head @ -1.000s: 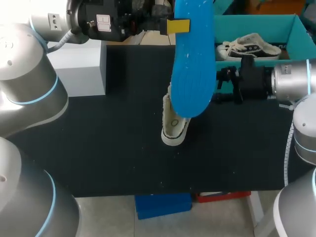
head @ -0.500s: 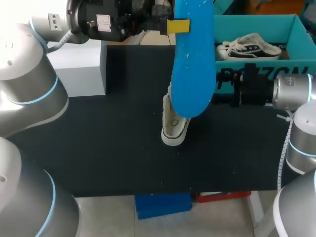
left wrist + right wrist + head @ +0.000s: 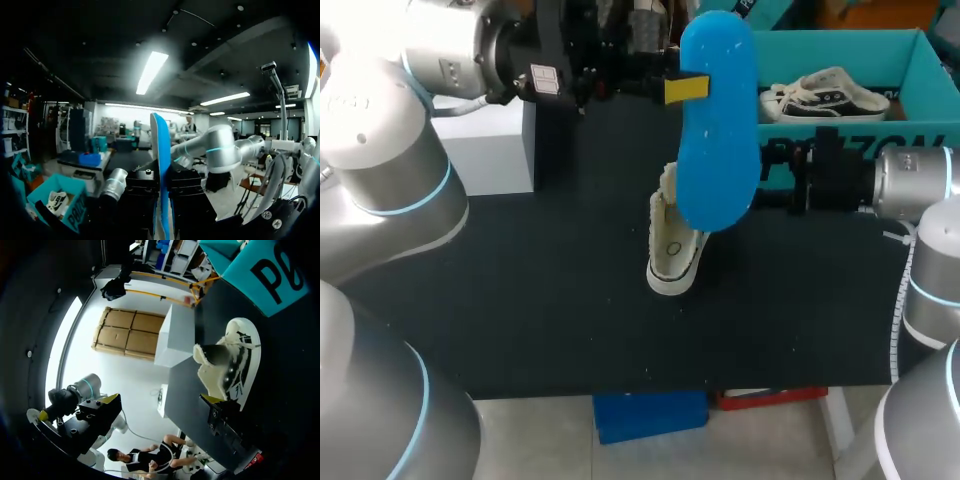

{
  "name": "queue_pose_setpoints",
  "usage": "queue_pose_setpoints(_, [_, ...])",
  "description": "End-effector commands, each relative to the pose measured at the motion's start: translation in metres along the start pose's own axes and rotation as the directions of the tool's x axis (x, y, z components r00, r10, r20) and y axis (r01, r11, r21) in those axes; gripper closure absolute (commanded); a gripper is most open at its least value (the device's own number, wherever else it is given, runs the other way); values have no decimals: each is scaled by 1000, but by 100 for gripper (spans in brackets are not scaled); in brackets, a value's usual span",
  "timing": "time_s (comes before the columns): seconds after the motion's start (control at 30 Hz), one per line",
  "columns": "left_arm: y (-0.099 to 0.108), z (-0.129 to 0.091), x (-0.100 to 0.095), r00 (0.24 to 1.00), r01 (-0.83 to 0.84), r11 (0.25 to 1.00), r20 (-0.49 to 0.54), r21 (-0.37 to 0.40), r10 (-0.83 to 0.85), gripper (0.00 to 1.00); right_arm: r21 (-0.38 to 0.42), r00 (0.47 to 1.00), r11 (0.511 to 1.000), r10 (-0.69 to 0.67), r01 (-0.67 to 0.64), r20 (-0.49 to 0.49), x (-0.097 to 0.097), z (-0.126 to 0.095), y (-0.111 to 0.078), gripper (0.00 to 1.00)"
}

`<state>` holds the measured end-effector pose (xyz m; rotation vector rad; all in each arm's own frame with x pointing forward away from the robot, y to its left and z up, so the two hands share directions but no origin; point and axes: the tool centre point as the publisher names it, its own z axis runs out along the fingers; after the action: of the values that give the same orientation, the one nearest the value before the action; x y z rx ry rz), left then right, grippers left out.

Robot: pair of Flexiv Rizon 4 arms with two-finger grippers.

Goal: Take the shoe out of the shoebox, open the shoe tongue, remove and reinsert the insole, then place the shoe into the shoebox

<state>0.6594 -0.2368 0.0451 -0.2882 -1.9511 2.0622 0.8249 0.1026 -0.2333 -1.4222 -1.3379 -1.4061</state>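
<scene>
A blue insole (image 3: 715,130) hangs upright above the table's middle, with my left gripper (image 3: 685,88) shut on its upper part. In the left wrist view the insole (image 3: 161,165) stands edge-on between the black fingers of that gripper (image 3: 162,205). Below it a white shoe (image 3: 672,250) lies on the black table (image 3: 520,300). My right gripper (image 3: 770,195) hovers open to the right of the shoe, holding nothing. In the right wrist view the shoe (image 3: 230,365) lies ahead of this gripper (image 3: 161,399), near one yellow fingertip (image 3: 211,399).
A teal shoebox (image 3: 920,60) stands at the back right with a second shoe (image 3: 825,95) in it; its wall (image 3: 265,270) shows beyond the shoe in the right wrist view. A white box (image 3: 485,140) sits at the back left.
The left arm shifted and the insole moved slightly right and lower. The right gripper stayed almost in place beside the shoe.
</scene>
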Motion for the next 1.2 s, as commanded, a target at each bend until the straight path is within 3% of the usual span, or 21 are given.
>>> queue_pose_setpoints(0.03, [31, 3, -14, 1000, -5, 1000, -20, -13, 5, 100, -3, 1000, 1000, 1, -1, 1, 0, 2, 0, 0])
queue_pose_setpoints(0.13, [49, 3, -22, 999, -40, 997, -6, -67, 40, 100, -3, 1000, 1000, 1, -1, 1, 0, 2, 0, 0])
queue_pose_setpoints(0.27, [63, 0, -27, 1000, -2, 1000, -5, -27, 2, 100, -3, 1000, 1000, 1, -1, 1, 0, 2, 0, 0])
queue_pose_setpoints(0.87, [63, 0, -27, 1000, -2, 1000, -5, -27, 2, 100, -3, 1000, 1000, 1, -1, 1, 0, 2, 0, 0])
queue_pose_setpoints(0.9, [63, 3, -16, 997, -72, 996, -7, -50, 71, 100, -3, 1000, 1000, 1, -1, 1, 0, 2, 0, 0])
queue_pose_setpoints(0.93, [67, 4, -2, 992, -124, 992, -31, -10, 124, 100, -3, 1000, 1000, 1, -1, 1, 0, 2, 0, 0])
queue_pose_setpoints(1.0, [80, 4, 12, 969, -248, 968, -25, -45, 248, 100, -3, 1000, 1000, 1, -1, 1, 0, 2, 0, 0])
queue_pose_setpoints(1.07, [96, -3, 16, 956, -292, 956, -17, -9, 292, 100, -3, 1000, 1000, 1, -1, 1, 0, 2, 0, 0])
queue_pose_setpoints(1.2, [124, -13, 21, 881, -471, 880, 8, -57, 473, 100, -3, 1000, 1000, 1, -1, 1, 0, 2, 0, 0])
